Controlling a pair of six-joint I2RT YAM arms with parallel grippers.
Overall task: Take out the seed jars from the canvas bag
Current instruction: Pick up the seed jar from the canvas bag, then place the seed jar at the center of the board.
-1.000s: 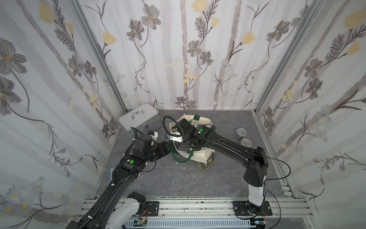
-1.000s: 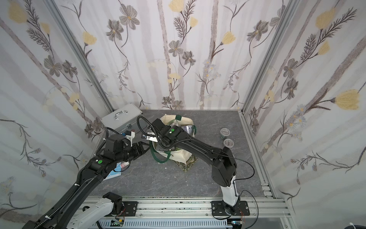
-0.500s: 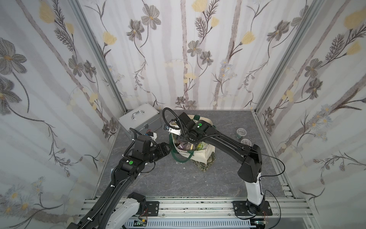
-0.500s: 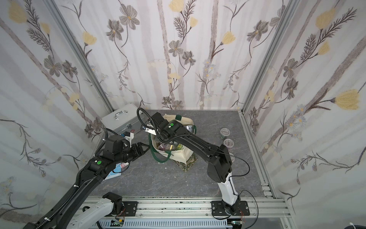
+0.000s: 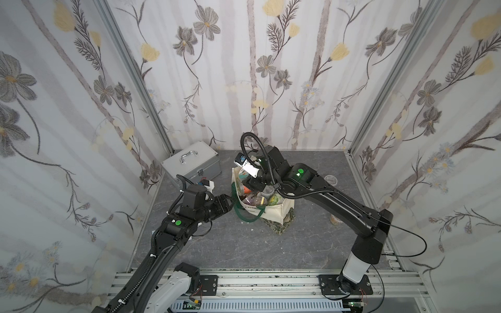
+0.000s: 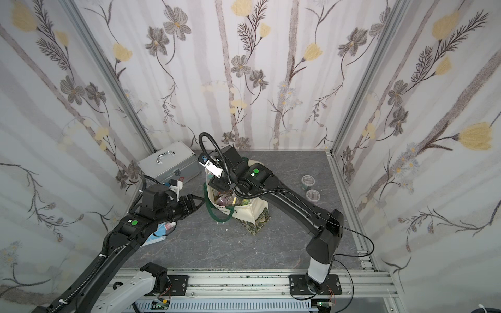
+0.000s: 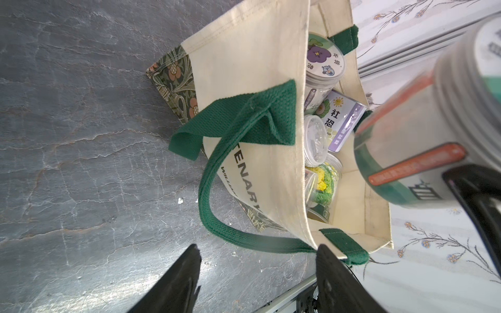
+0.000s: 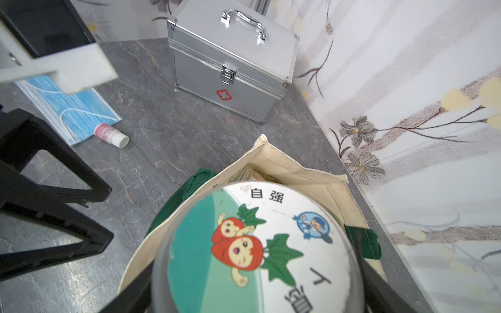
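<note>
Right gripper [image 8: 253, 260] clamps 1 strawberry-lidded jar [image 7: 423, 151] over the mouth of the upright bag [image 5: 273, 210]; more jars [image 7: 325, 57] inside. Left gripper [image 7: 257, 248] gapes at the bag's rim, empty. 2 jars [image 6: 307, 180] stand close together.

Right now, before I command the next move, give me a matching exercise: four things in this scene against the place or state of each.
Things:
1. strawberry-lid jar
2. purple-lid jar
3. face masks
4. silver case

Places or states:
A. closed, handle on top
B. between the right gripper's jaws
C. resting inside the canvas bag
D. flat on the table

Pairs: 1-B, 2-C, 3-D, 4-A
</note>
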